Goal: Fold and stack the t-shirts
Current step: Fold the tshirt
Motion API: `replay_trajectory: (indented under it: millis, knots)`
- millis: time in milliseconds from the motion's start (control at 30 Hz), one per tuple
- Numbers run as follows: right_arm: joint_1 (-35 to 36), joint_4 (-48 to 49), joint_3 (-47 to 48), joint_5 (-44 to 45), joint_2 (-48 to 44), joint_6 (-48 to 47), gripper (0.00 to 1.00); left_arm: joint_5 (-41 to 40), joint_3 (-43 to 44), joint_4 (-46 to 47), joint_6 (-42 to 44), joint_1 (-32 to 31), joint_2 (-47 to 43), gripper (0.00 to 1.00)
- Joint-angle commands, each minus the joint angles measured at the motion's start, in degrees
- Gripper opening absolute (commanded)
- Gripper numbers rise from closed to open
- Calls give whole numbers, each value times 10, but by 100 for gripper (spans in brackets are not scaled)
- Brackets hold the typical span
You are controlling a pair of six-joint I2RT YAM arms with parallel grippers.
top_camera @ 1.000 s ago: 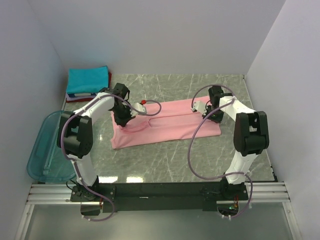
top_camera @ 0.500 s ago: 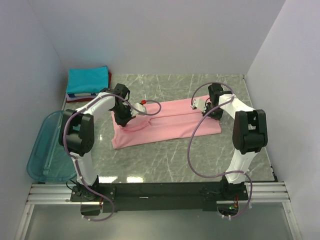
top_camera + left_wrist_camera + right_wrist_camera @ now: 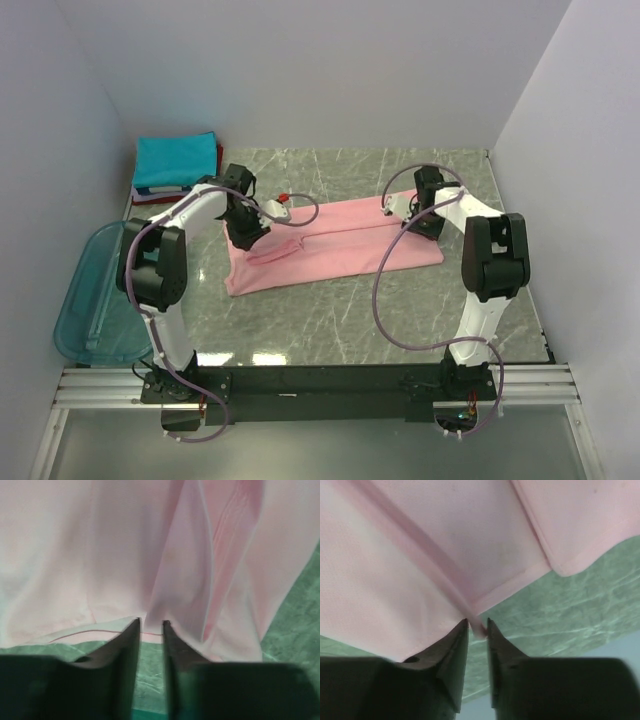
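Your left arm [image 3: 185, 215] reaches up-frame with the elbow bent. Its left tool [image 3: 151, 625] tips down onto the left end of the pink t-shirt [image 3: 330, 250], fingers narrowly parted and gripping nothing. Your right arm [image 3: 475, 215] mirrors it at the shirt's right end. The right tool [image 3: 477, 624] stands slightly open, with a hem ridge lying between its tips. The shirt lies flat at the middle of the counter [image 3: 340, 320]. The folded teal t-shirt [image 3: 176, 160] sits upper left.

We see soft, even overhead light in the top view, with two small glare patches on the marble table [image 3: 330, 320] near its front edge and only faint shadows. Both wrist views are softer: the dark fingers [image 3: 117, 670] blur up close, and the pink t-shirt [image 3: 125, 555] looks perhaps slightly washed out.
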Motion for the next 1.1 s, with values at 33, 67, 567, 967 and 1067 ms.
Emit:
replay_trajectory:
  millis: [33,67,567,967,1067]
  knots:
    - [-15,3,43,7,-22,51,62,3,2,21,-34,34,-22,45]
    - [-22,-10,59,-17,-29,62,63,24,5,18,-54,44,-30,48]
    - [-163,-235,129,-266,12,299,65,186,-170,22,-258,128,-180,62]
    - [-171,-183,70,-263,40,321,65,165,-226,62,-279,128,-139,62]
    - [-173,-176,61,-257,50,321,65,163,-233,68,-283,128,-130,61]
